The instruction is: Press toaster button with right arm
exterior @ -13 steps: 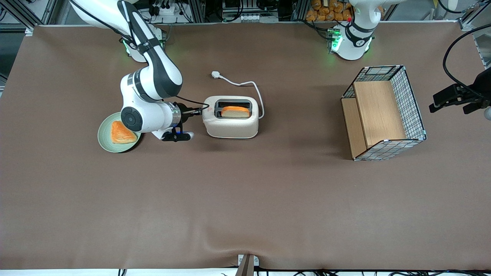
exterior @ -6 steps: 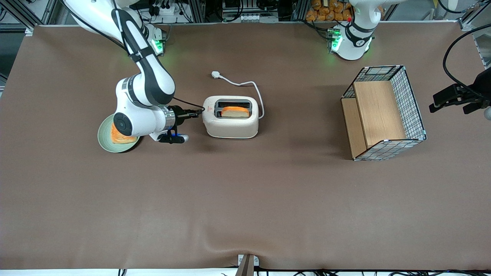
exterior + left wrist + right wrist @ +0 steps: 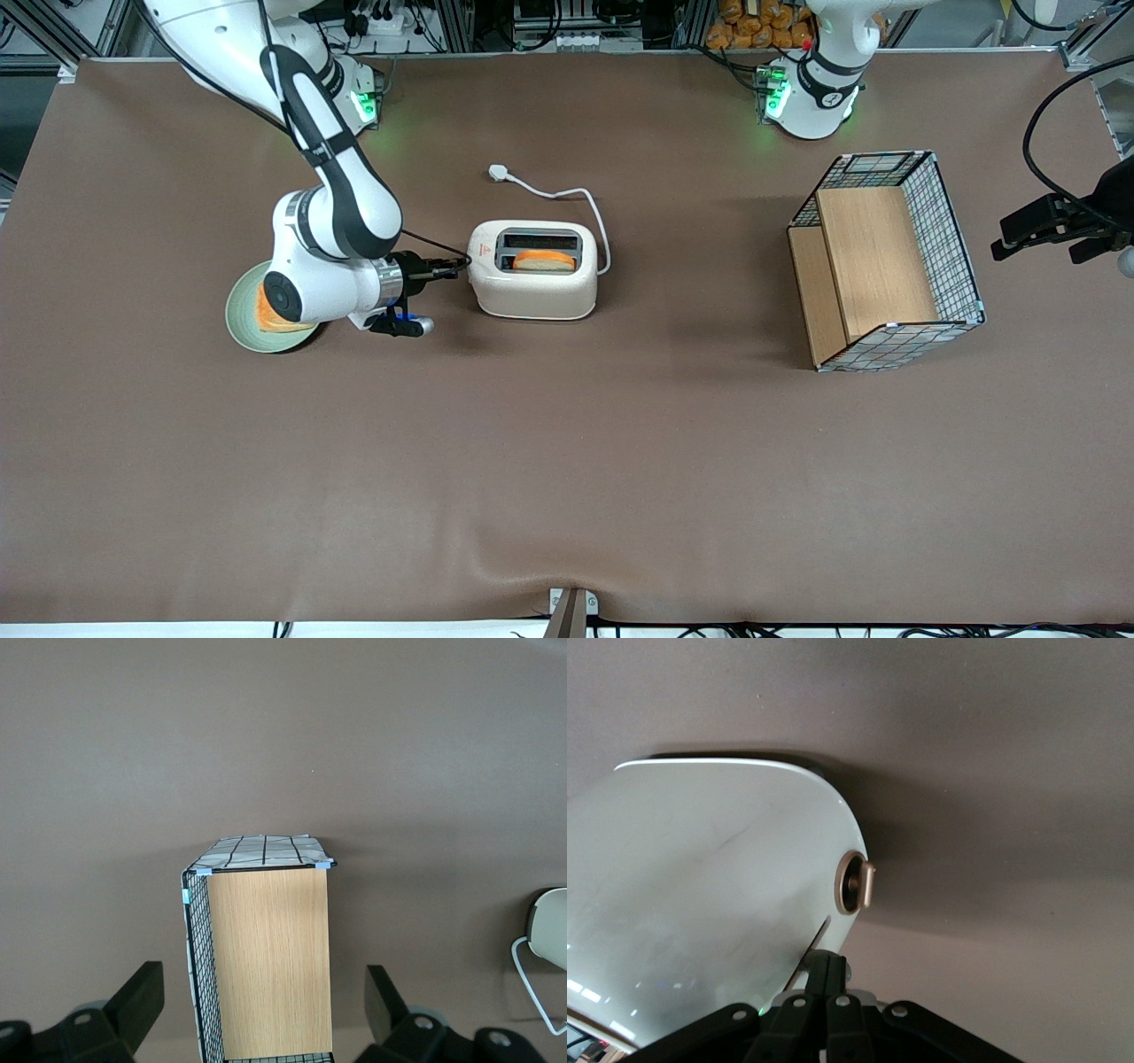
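Observation:
The cream-white toaster (image 3: 534, 285) stands mid-table with a slice of bread (image 3: 543, 260) sitting low in the slot nearer the front camera. My right arm (image 3: 332, 213) reaches to the toaster's end that faces the working arm's end of the table. The gripper (image 3: 456, 266) is shut, and its tips rest against that end. In the right wrist view the shut gripper (image 3: 829, 962) sits on the pale grey button (image 3: 848, 972) at the end of the lever slot in the toaster wall (image 3: 700, 904). The button is mostly hidden by the fingers.
A tan round dial (image 3: 856, 883) sticks out of the toaster's end beside the slot. A green plate (image 3: 241, 328) with toast lies under my wrist. The white cord and plug (image 3: 501, 172) trail farther from the camera. A wire basket with wooden boards (image 3: 886, 257) stands toward the parked arm's end.
The gripper has moved down along the toaster's end, a little nearer the camera. The bread has sunk lower into the slot. The wrist has shifted over the plate.

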`<state>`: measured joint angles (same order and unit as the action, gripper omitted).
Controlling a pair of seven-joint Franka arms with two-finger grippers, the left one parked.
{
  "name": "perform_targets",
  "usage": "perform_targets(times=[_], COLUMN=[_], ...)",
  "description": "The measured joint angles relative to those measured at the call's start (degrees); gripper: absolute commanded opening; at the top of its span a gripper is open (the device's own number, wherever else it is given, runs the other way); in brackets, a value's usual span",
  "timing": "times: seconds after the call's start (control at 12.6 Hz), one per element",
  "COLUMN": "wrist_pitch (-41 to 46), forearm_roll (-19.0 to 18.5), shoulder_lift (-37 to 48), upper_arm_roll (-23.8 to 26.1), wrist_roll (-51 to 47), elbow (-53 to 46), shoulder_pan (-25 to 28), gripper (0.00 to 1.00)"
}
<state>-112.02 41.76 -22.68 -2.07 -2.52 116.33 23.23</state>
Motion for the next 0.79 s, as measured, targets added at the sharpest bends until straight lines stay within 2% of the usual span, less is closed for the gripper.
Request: perform_targets(times=[0.79], wrist_pitch=[-0.9], forearm_roll=[1.7], shoulder_lift=[-1.7], upper_arm_roll=[-0.2], wrist_roll=[0.9], elbow=[0.1], shoulder_pan=[-0.1], gripper=[0.0])
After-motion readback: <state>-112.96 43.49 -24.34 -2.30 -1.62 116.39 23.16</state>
